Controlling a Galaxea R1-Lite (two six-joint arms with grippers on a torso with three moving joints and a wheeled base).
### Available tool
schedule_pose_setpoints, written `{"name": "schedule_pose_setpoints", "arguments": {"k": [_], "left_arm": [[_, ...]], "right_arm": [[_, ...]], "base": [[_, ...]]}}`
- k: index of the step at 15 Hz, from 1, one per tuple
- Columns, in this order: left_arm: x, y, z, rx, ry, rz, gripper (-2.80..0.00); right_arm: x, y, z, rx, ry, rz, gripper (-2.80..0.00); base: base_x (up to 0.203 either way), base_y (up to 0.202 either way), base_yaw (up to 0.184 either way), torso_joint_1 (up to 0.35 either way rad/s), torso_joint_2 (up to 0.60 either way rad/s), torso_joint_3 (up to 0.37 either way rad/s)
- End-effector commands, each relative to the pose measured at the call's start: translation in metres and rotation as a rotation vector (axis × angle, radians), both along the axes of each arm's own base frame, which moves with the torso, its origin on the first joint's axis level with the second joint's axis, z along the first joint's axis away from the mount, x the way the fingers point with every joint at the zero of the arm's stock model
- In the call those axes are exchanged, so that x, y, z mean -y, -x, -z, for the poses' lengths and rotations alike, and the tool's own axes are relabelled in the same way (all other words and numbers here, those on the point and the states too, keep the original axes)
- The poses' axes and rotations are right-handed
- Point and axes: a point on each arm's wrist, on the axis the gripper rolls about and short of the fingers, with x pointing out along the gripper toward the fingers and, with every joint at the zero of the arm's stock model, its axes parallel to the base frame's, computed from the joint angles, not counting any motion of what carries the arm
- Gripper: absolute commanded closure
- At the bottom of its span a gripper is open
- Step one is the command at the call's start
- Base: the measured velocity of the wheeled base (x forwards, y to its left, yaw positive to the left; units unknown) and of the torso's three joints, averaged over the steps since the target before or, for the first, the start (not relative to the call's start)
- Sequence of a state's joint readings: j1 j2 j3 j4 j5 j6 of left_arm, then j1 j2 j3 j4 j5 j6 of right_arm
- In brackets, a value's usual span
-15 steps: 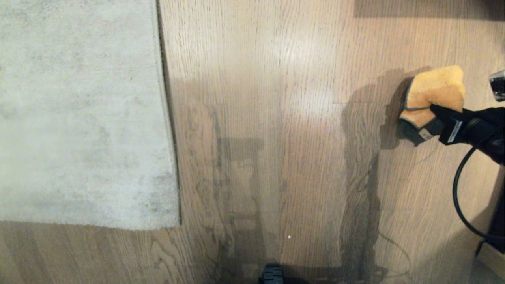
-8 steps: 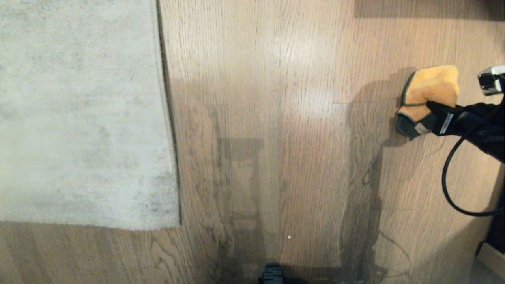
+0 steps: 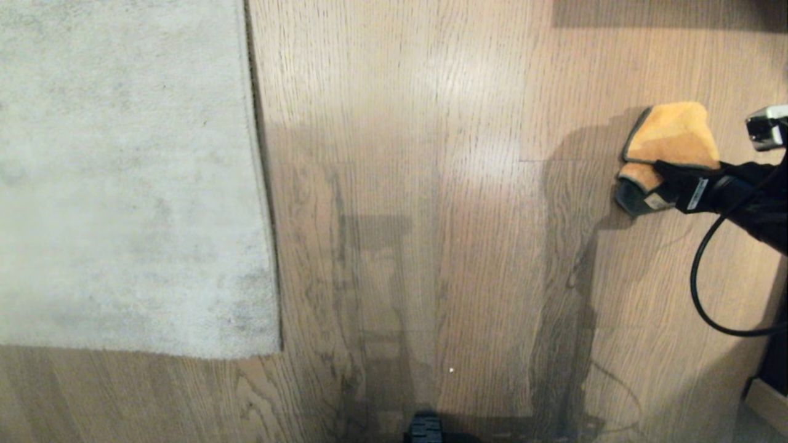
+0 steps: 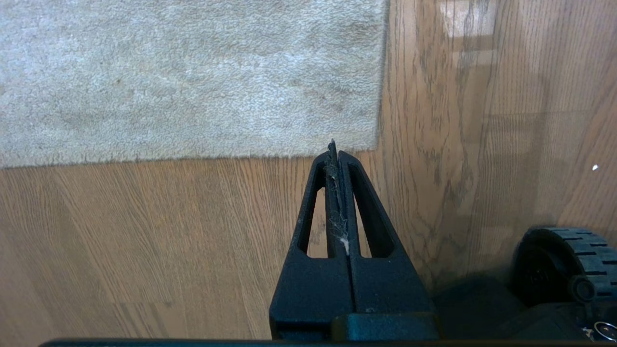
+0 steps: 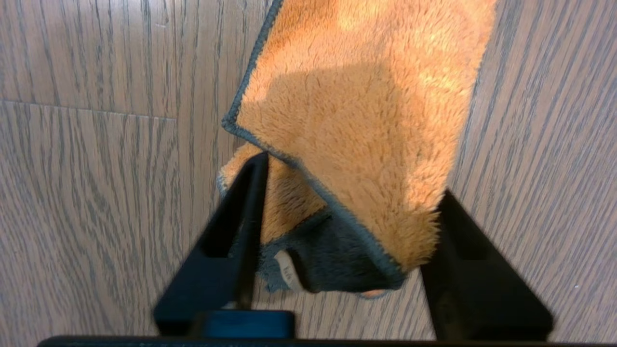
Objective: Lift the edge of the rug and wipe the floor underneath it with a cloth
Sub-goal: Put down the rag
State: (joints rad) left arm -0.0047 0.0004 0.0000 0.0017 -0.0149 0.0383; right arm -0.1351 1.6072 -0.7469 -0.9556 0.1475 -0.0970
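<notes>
The pale grey rug (image 3: 123,184) lies flat at the left, its edge (image 3: 263,215) and near corner (image 3: 274,351) resting on the brown plank floor (image 3: 431,184). The orange cloth (image 3: 671,132) with its dark grey trim lies folded on the floor at the far right. My right gripper (image 3: 659,184) is over its near end, jaws open on either side of the cloth (image 5: 366,120) without pinching it. My left gripper (image 4: 335,148) is shut and empty, hanging above bare floor just short of the rug corner (image 4: 373,142).
A black cable (image 3: 699,289) loops from the right arm over the floor. A base wheel (image 4: 564,270) sits beside the left gripper, and a dark part of the base (image 3: 425,429) shows at the near edge. A dark furniture edge (image 3: 769,394) stands at the near right.
The right gripper has come down with the cloth and its jaws have opened. The cloth has settled flatter on the floor. The rug and the left arm have not moved.
</notes>
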Motion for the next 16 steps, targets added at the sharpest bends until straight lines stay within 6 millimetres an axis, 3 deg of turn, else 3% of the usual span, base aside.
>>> {"name": "schedule_pose_setpoints", "arguments": {"k": [1,5,9,16], "left_arm": [[0.000,0.000,0.000,0.001,0.000,0.000,0.00],[0.000,0.000,0.000,0.001,0.000,-0.001,0.00],[0.000,0.000,0.000,0.001,0.000,0.000,0.00],[0.000,0.000,0.000,0.001,0.000,0.000,0.00]], "right_arm": [[-0.001,0.004,-0.003,0.008,0.001,-0.001,-2.80],[-0.003,0.020,-0.012,0.036,0.002,-0.003,-2.80],[-0.007,0.049,-0.017,0.035,0.004,-0.002,-2.80],[-0.015,0.113,0.003,-0.021,0.003,0.001,-2.80]], "base": [[0.000,0.000,0.000,0.000,0.00,0.000],[0.000,0.000,0.000,0.000,0.00,0.000],[0.000,0.000,0.000,0.000,0.00,0.000],[0.000,0.000,0.000,0.000,0.00,0.000]]}}
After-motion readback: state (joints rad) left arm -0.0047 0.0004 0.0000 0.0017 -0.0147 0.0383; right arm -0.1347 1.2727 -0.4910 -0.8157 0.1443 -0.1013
